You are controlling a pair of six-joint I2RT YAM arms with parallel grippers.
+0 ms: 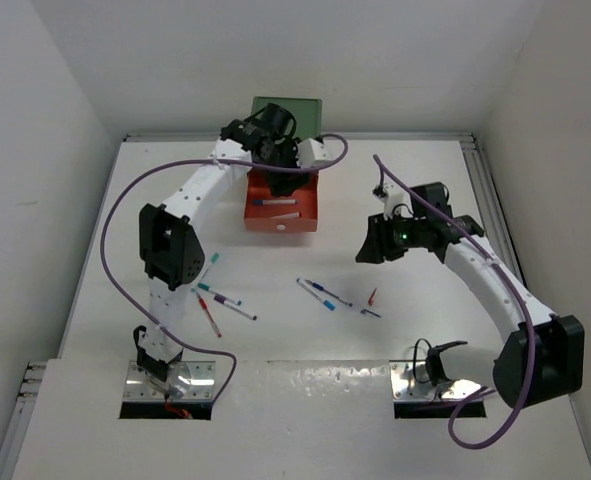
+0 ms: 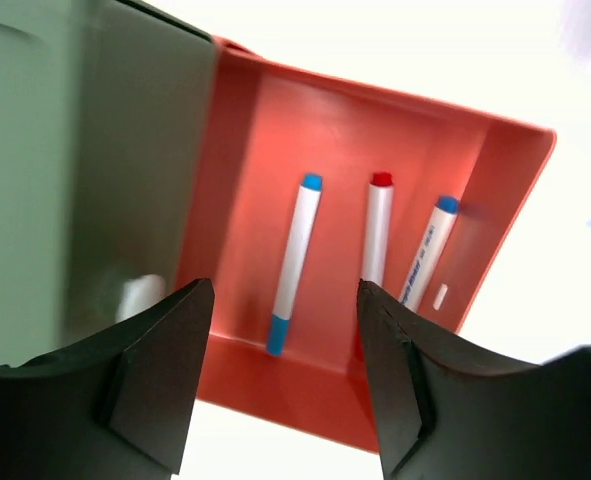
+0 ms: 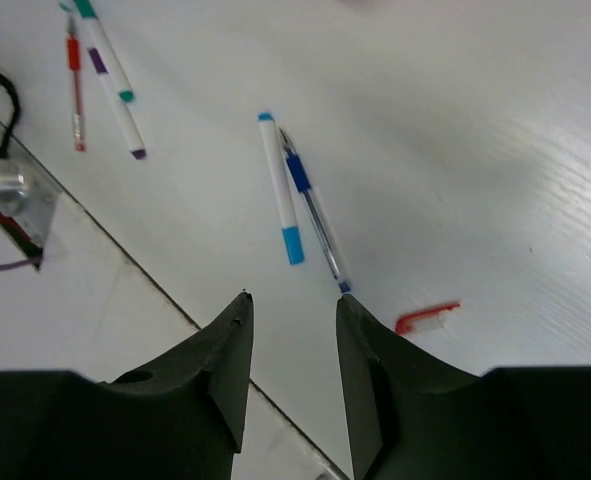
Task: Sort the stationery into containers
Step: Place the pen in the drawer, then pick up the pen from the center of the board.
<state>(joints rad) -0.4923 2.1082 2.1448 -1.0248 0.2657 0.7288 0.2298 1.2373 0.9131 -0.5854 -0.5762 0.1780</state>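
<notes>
Left gripper [image 2: 283, 320]: jaws wide, empty, over orange-red drawer [image 2: 480, 190] at the far edge of tabletop [image 3: 475, 150]; 3 markers [image 2: 295, 255] inside. Right gripper [image 3: 293, 310]: jaws part-open, empty, above blue-capped marker [image 3: 279, 185] lying just beside blue pen [image 3: 313, 215], mid-tabletop. Risk: a pinch catches both, or 1 rolls off.

surface: white desk [image 1: 285, 335], matte, faint grain visible in right wrist view | enclosure: plain white walls [image 1: 25, 150] on left, back and right | edge: pale rail [image 1: 480, 175] along back and right sides of desk | light: even, diffuse, soft shadows
</notes>
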